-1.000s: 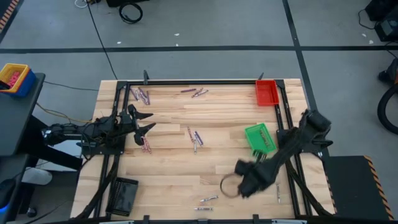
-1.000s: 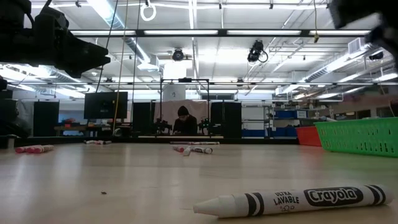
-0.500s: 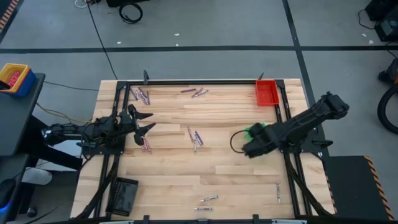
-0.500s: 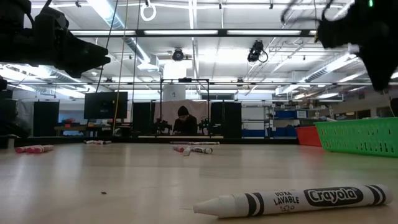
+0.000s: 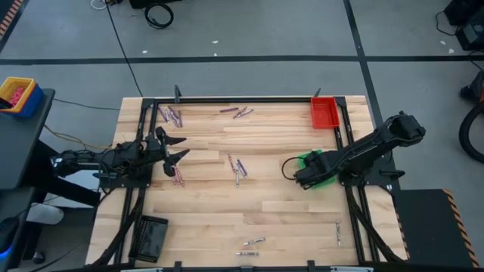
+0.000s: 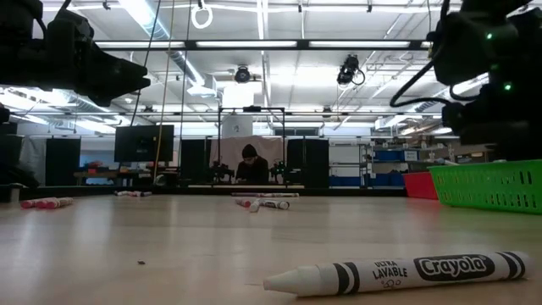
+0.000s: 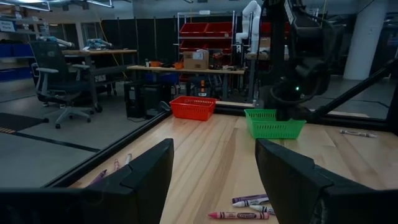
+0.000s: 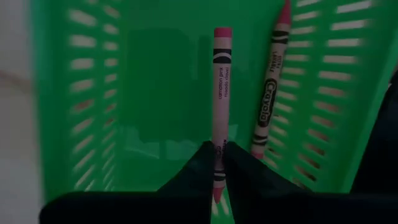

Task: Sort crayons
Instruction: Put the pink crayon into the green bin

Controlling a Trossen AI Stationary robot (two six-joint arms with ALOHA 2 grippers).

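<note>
Jaws: right gripper (image 8: 217, 163) pinching pink crayon (image 8: 219, 93) over green tray (image 8: 74, 93), left gripper (image 7: 211, 174) wide apart, empty, above wood table (image 5: 212, 211).

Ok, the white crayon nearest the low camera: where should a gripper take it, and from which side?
Probably across the labelled middle of the white crayon, from above: it lies flat on the table with bare wood beside it, and its tapered tip would slip. The right gripper holds a pink crayon over the green tray; the left gripper waits open.
</note>
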